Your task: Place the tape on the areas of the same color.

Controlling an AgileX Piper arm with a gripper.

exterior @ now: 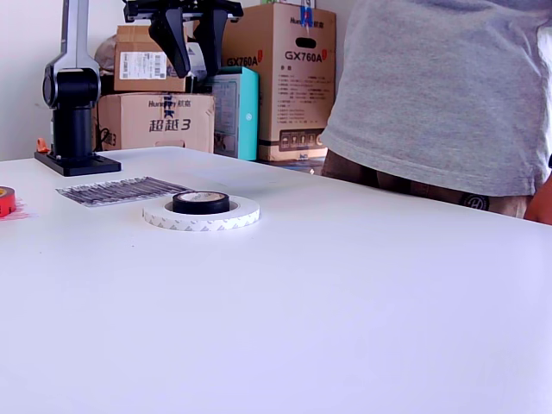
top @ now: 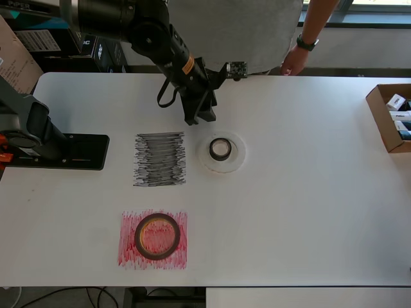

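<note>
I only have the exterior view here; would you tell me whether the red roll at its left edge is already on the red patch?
Observer: Yes. In the overhead view, the dark-red roll lies wholly inside the red patch.
Operator: Thank you. Is the black roll touching the black patch?
Observer: No. The black roll sits inside the whitish roll, and both lie apart from the black patch, on its right in the overhead view.
Operator: And where is the gripper relative to them?
Observer: In the overhead view, the gripper shows just past the far edges of the patch and the whitish roll, about between the two and over neither.
</note>
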